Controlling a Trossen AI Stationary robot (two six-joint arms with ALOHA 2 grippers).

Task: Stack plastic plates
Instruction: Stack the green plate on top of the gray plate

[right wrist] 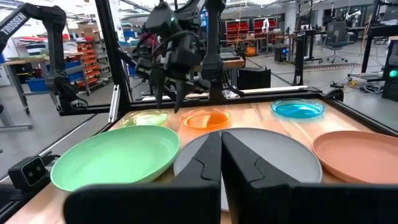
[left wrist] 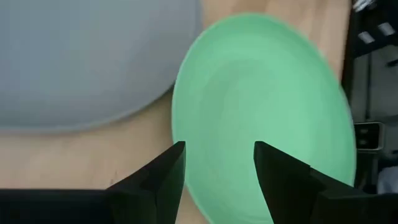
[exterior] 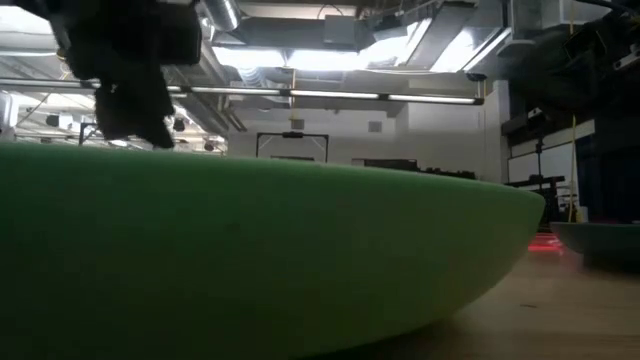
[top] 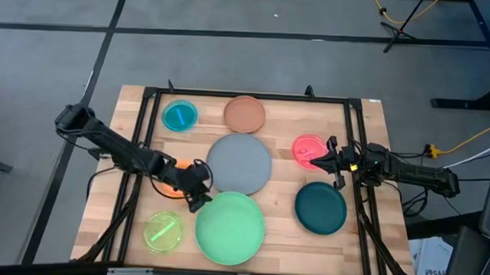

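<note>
The light green plate [top: 230, 228] lies flat near the table's front, with the grey plate [top: 238, 163] just behind it. My left gripper [left wrist: 217, 168] is open and hovers over the green plate's left rim [left wrist: 186, 124], clear of it; it also shows in the right wrist view [right wrist: 171, 93]. The orange plate [right wrist: 204, 118] lies partly hidden under the left arm. The cyan [top: 179, 116], terracotta [top: 244, 113], pink [top: 307, 148], dark teal [top: 320, 208] and yellow-green [top: 163, 232] plates each lie alone on the table. My right gripper [right wrist: 221, 152] is shut and empty beside the pink plate's right edge.
A black frame [top: 246, 95] runs along the wooden table's edges. Bare wood shows between the plates, mostly at the front right corner [top: 372, 248]. In the low view the green plate [exterior: 250, 250] fills most of the picture.
</note>
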